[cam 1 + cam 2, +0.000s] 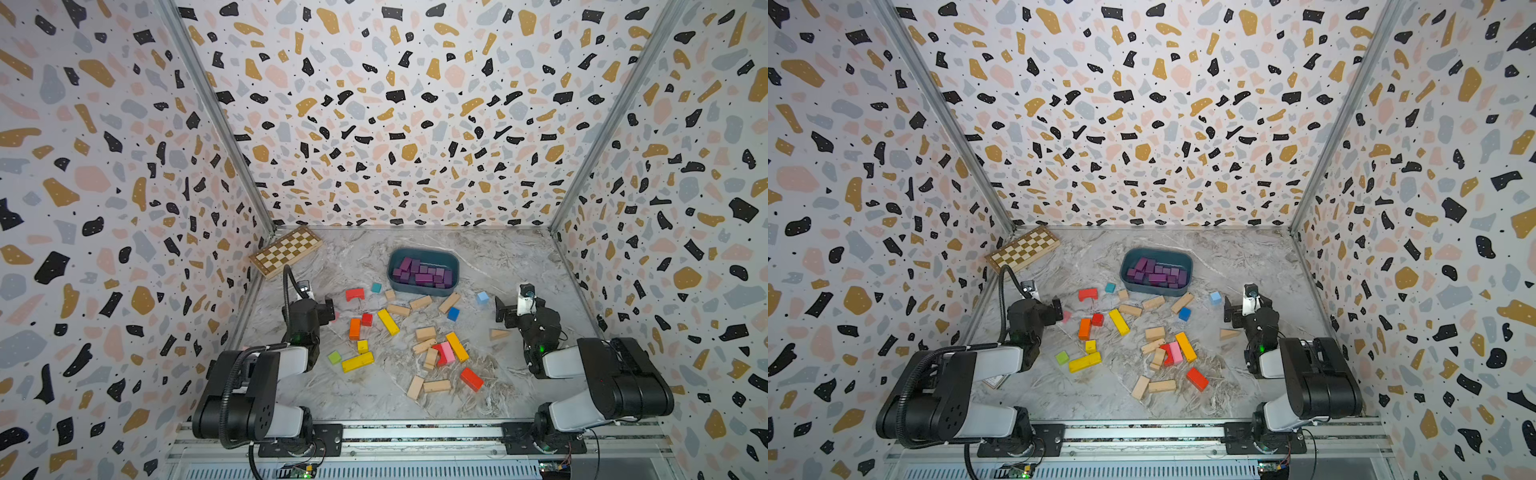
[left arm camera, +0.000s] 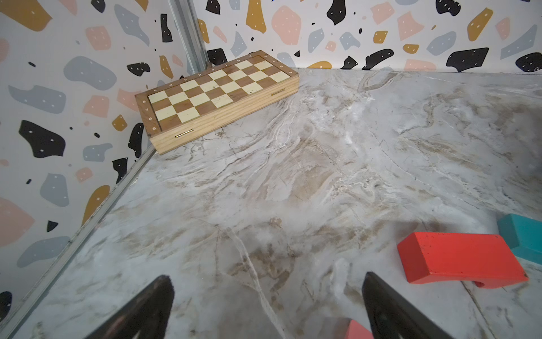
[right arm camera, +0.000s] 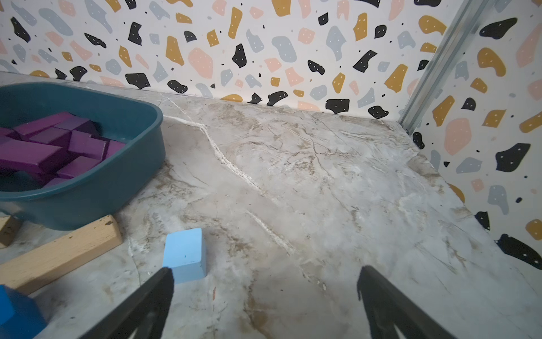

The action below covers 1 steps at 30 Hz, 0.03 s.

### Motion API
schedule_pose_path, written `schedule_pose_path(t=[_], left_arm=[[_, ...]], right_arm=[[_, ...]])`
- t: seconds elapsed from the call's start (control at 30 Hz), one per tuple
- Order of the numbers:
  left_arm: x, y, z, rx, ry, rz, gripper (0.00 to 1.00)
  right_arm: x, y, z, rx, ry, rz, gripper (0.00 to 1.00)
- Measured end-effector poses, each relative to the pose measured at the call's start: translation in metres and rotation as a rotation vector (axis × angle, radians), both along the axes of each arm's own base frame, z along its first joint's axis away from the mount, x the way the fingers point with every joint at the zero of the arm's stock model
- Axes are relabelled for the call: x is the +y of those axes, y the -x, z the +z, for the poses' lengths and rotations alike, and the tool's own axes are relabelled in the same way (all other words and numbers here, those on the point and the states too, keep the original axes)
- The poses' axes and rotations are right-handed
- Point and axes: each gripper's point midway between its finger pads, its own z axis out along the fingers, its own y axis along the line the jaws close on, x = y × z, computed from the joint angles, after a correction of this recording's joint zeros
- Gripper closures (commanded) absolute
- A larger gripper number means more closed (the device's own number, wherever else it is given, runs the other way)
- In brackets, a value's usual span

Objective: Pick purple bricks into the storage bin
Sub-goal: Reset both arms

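The storage bin [image 1: 422, 252] [image 1: 1156, 252] stands at the back middle of the marble table, a dark teal tub. Several purple bricks [image 1: 423, 272] [image 1: 1156, 273] lie piled inside it; the right wrist view shows the bin's wall [image 3: 117, 182] and the purple bricks [image 3: 52, 146] in it. No purple brick shows on the table outside the bin. My left gripper [image 1: 330, 309] [image 1: 1057, 309] [image 2: 266, 276] hangs open and empty over bare marble, left of the bin. My right gripper [image 1: 500, 309] [image 1: 1228, 309] [image 3: 264, 269] is open and empty, to the bin's right.
A wooden chessboard [image 1: 286, 250] [image 2: 217, 97] lies in the back left corner. A red arch block [image 1: 354, 294] [image 2: 457, 261] and a teal cube [image 1: 376, 287] sit near the left gripper. A light blue cube [image 1: 482, 297] [image 3: 184, 254] sits by the right gripper. Wooden, yellow, orange and red blocks lie scattered mid-table.
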Motion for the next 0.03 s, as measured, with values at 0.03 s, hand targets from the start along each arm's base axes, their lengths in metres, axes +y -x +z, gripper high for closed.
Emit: schedule_pose_path(t=[0.03], left_arm=[[0.0000,0.0000,0.0001,0.000,0.000,0.000,0.01]], right_arm=[[0.0001,0.0000,0.0000,0.000,0.000,0.000,0.00]])
